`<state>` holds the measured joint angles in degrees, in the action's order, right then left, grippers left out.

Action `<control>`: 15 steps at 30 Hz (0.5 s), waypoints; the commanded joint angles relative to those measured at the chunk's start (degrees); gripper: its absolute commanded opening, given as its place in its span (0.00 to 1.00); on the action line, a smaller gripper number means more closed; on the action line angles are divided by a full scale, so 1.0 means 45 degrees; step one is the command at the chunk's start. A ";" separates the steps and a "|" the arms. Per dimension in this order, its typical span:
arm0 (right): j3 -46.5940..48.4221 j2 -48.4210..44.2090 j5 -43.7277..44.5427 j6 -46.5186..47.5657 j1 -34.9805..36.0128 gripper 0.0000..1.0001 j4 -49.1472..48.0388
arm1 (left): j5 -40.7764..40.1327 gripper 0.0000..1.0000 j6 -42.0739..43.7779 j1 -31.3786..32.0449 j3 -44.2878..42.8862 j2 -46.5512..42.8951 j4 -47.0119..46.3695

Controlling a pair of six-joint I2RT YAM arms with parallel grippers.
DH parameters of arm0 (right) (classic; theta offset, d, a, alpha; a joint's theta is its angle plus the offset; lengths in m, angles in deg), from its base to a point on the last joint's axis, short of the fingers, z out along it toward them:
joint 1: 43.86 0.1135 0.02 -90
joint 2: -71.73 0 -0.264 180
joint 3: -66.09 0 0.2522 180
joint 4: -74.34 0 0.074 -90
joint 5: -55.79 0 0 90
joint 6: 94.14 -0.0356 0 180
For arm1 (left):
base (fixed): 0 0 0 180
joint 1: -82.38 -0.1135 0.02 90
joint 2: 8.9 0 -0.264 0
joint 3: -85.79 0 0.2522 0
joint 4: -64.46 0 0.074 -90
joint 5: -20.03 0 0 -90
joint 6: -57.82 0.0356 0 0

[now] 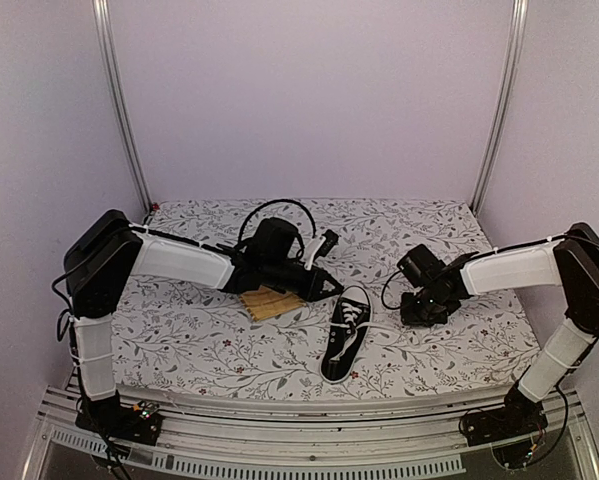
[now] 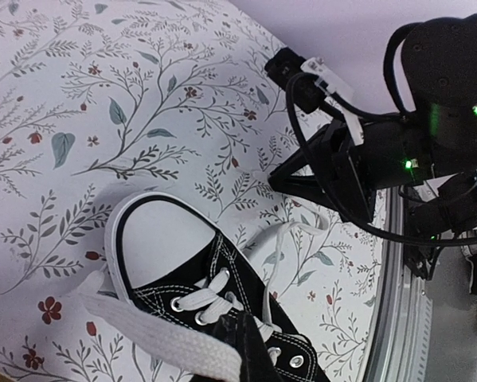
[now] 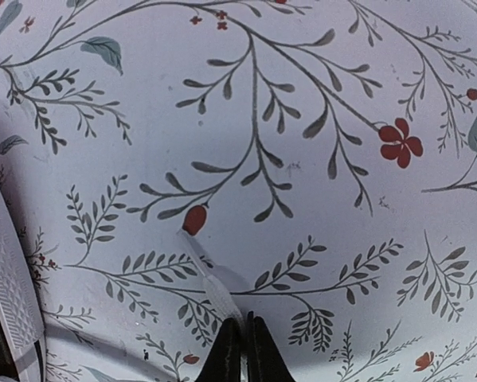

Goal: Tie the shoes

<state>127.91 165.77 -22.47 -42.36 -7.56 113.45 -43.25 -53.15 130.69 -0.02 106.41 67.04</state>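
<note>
While right pincer [image 3: 240,328] pinches lace end [image 3: 209,286], left pincer [image 2: 242,344] grips other lace [image 2: 146,333]

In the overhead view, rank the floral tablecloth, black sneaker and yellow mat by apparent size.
1. floral tablecloth
2. black sneaker
3. yellow mat, though the left arm hides part of it

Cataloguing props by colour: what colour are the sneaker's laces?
White laces on the black sneaker; the left wrist view shows them best.

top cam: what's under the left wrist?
A yellow woven mat on the floral cloth; only its near part shows. The left arm covers the rest.
</note>
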 commanded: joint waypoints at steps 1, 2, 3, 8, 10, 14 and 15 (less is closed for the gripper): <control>0.0024 0.0316 0.0086 0.0193 0.0004 0.02 0.0017 | 0.0325 0.00 0.0311 -0.0144 0.0103 -0.0460 -0.0212; 0.0012 0.0145 0.0104 0.0121 -0.0008 0.02 -0.0001 | 0.0448 0.00 0.0337 -0.0133 0.0102 -0.0437 -0.0321; 0.0037 -0.0155 0.0114 0.0083 -0.0012 0.02 -0.0031 | 0.0620 0.00 0.0360 -0.0144 0.0097 -0.0420 -0.0466; 0.0381 -0.2513 0.0348 0.0325 -0.0018 0.02 -0.0543 | 0.1997 0.05 0.0449 -0.0140 -0.0496 0.0178 -0.0593; 0.0623 -0.3456 -0.0085 0.0742 -0.0033 0.02 -0.1277 | 0.2468 0.09 0.0461 -0.0142 -0.0570 0.0329 -0.0848; 0.1050 -0.4482 -0.1540 0.1704 -0.0036 0.02 -0.3212 | 0.3088 0.14 0.0564 -0.0143 -0.0670 0.0519 -0.1224; 0.1173 -0.4507 -0.1857 0.1830 -0.0038 0.02 -0.3571 | 0.3159 0.15 0.0613 -0.0162 -0.0737 0.0603 -0.1253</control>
<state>130.31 147.85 -24.85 -38.62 -7.56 107.33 -33.48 -51.68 130.63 -1.60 107.11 64.19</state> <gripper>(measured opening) 0.019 0.136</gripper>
